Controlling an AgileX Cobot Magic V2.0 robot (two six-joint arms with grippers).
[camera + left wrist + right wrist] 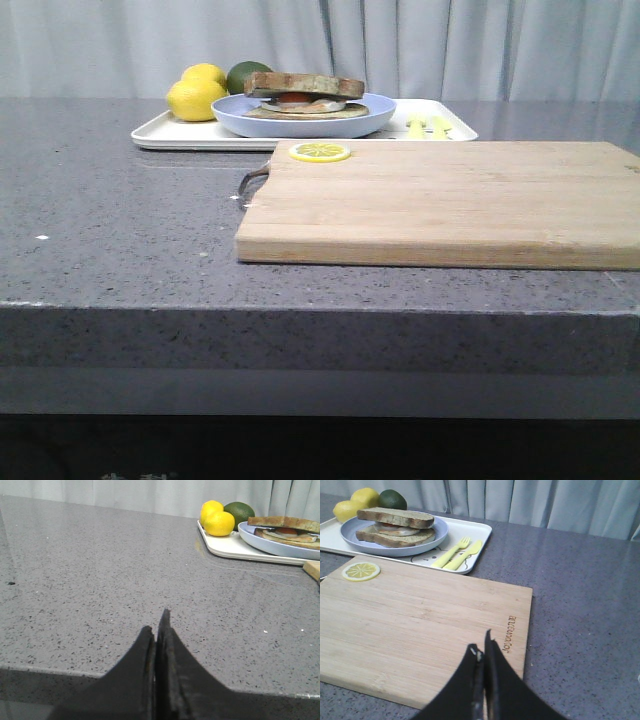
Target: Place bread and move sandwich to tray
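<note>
Speckled grey stone-look counter (120, 220); pale wooden cutting board (440, 205), rectangular, with a lemon slice (320, 152) at its far left corner. Behind it, white shallow tray (165, 133) carries the round light-blue plate (235, 117) with the sandwich (304, 94), bread (395, 516) on top of the egg, beside two lemons (197, 97) and a green fruit (243, 74). Left gripper (157, 630) and right gripper (482, 647) both have dark fingers pressed together, holding nothing: left over bare counter, right over the board's near edge, each well apart from the sandwich.
</note>
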